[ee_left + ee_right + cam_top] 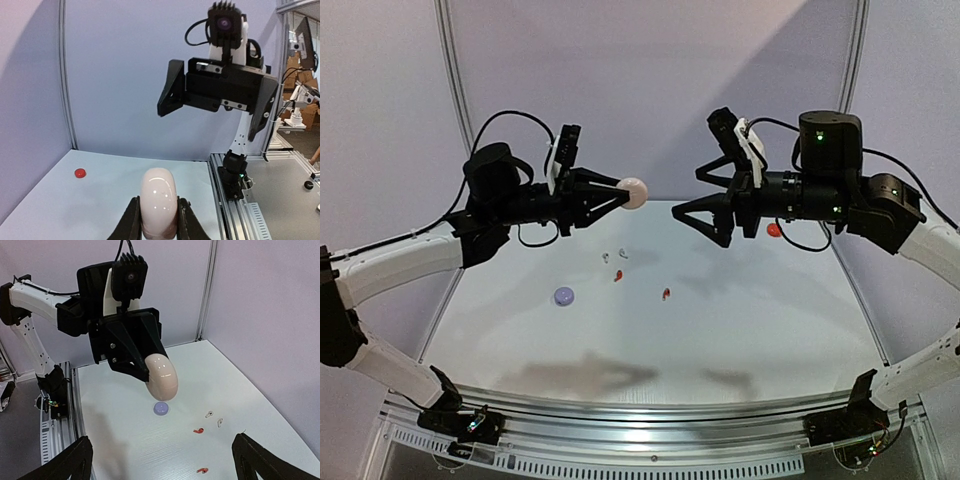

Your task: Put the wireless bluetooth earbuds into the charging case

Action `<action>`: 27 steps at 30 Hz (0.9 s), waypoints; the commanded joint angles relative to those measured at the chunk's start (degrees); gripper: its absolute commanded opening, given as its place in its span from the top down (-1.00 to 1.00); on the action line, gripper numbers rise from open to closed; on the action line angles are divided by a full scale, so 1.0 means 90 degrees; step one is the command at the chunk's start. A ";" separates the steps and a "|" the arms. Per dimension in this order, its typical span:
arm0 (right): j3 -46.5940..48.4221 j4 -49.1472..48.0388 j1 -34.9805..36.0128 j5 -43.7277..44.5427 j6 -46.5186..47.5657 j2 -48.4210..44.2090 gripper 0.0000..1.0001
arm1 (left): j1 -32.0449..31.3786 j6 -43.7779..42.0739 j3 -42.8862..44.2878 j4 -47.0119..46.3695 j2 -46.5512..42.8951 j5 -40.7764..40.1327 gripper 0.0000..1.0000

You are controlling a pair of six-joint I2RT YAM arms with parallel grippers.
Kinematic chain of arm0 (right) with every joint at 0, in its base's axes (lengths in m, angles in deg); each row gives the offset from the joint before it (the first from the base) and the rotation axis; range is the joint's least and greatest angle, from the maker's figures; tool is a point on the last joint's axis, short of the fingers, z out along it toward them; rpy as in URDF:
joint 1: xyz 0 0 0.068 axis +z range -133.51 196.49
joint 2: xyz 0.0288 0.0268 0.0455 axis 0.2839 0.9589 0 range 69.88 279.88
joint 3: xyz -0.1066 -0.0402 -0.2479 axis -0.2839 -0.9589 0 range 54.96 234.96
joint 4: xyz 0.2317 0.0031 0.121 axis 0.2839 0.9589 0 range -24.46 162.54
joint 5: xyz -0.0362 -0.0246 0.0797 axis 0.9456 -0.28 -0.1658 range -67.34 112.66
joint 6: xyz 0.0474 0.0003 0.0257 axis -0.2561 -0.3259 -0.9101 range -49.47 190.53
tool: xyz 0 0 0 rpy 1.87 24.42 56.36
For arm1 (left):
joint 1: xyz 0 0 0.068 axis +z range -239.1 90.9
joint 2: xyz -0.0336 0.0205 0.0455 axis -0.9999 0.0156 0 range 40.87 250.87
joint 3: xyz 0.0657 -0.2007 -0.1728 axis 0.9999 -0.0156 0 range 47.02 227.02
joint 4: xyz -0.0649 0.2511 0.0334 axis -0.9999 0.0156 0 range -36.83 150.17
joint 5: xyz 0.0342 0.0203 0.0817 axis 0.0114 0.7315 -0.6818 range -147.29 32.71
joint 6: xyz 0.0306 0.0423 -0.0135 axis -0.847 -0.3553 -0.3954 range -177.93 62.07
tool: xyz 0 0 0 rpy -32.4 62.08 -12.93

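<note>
Left hand is pinching the white case by its sides, held up in the air mid-bench, well above the surface. Right hand faces it from just beside, fingers spread all the way, holding nothing. The lid looks closed to me, so my guess is the step here is the right hand getting it open while the left keeps it steady. I'd bring 1 right fingertip in at the seam on the free end, go slow, and not shove sideways, since that glossy shell looks like it could squirt out of a 2-finger pinch. The earbuds are all down on the bench: 2 white earbuds close together, and 2 red earbuds a bit nearer the arms and apart. There's also a lilac case on the left and a red case over by the right arm.
</note>
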 commanded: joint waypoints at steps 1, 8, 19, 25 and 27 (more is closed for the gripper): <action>-0.0192 0.0061 -0.0619 -0.0618 0.0177 -0.0293 -0.98 | -0.0052 0.0007 0.0116 -0.0361 0.0321 -0.0596 1.00; 0.0107 0.0312 -0.1658 -0.2314 0.0476 0.0042 -0.98 | -0.0077 -0.0184 0.0736 -0.0044 0.1023 -0.0551 1.00; 0.1193 0.1220 -0.2267 -0.4279 0.1563 0.0985 -0.64 | -0.0132 -0.0600 0.1401 0.0897 0.1371 0.0220 1.00; 0.1546 -0.0892 -0.2104 -0.4310 -0.0482 0.2084 -0.25 | 0.0725 -0.0484 0.1222 0.1127 0.0953 0.1240 1.00; 0.1643 -0.1154 -0.1761 -0.3919 -0.0784 0.2346 -0.28 | 0.1013 -0.0605 0.1291 0.1422 0.0841 0.1429 1.00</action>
